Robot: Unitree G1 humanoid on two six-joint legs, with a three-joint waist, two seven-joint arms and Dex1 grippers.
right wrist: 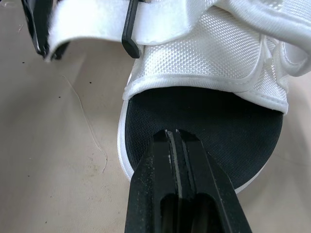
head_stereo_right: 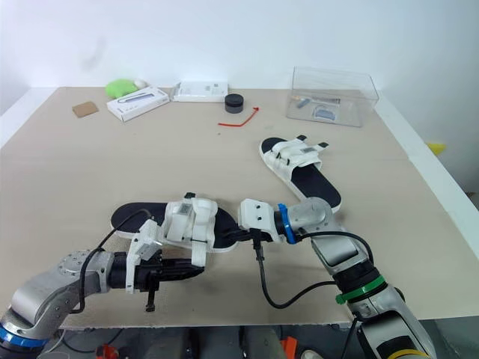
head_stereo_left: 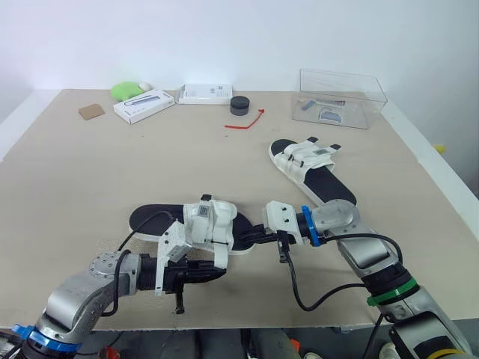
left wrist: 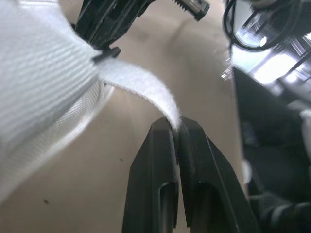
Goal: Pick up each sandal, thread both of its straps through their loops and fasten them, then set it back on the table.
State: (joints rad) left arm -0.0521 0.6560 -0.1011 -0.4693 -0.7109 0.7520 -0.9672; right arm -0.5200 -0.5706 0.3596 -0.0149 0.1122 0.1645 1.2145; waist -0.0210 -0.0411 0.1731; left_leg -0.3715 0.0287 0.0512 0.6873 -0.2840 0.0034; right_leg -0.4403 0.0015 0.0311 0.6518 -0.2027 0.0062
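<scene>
Left end effector (left wrist: 178,130) pinches the near sandal's (head_stereo_left: 196,224) white strap (left wrist: 138,90)

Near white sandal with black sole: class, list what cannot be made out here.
Left wrist view: tip of the white fabric strap, pinched inside the shut left pincer.
Right wrist view: heel of the near white black-soled sandal, hidden behind its upper.
Head views: print on its grey label, too small.
</scene>
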